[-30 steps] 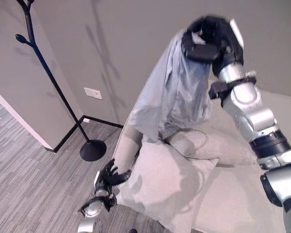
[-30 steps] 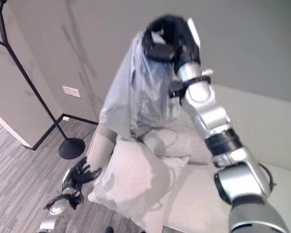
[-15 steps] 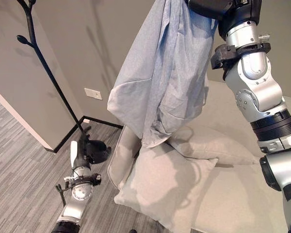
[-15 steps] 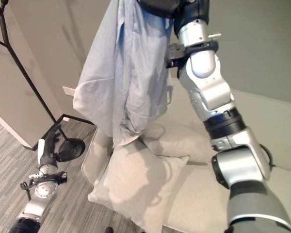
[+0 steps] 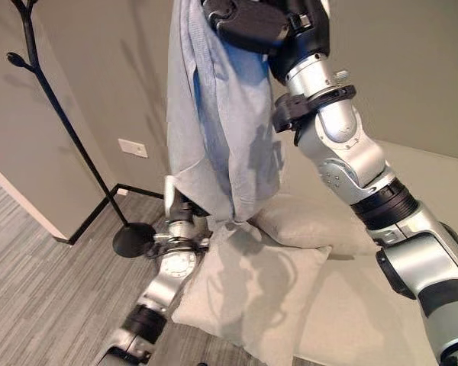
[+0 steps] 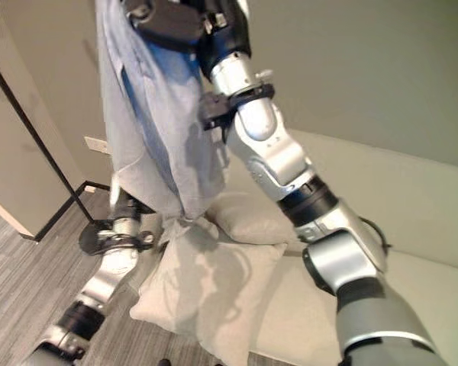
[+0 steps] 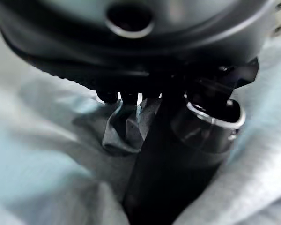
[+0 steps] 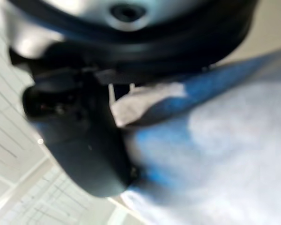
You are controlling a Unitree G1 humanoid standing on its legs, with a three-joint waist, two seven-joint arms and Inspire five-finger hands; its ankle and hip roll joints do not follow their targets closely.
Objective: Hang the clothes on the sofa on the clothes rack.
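Raised since before, the left hand is now open at the shirt's hem; right hand fingers grip its top

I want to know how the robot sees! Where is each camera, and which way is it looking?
Left eye, on the head: looks down at the shirt, sofa, rack; both arms show.
Right eye, on the head: the same scene from slightly beside it.
Left wrist: looks along the left hand into shirt cloth.
Right wrist: looks along the right hand pinching the shirt.
All four share the shirt.
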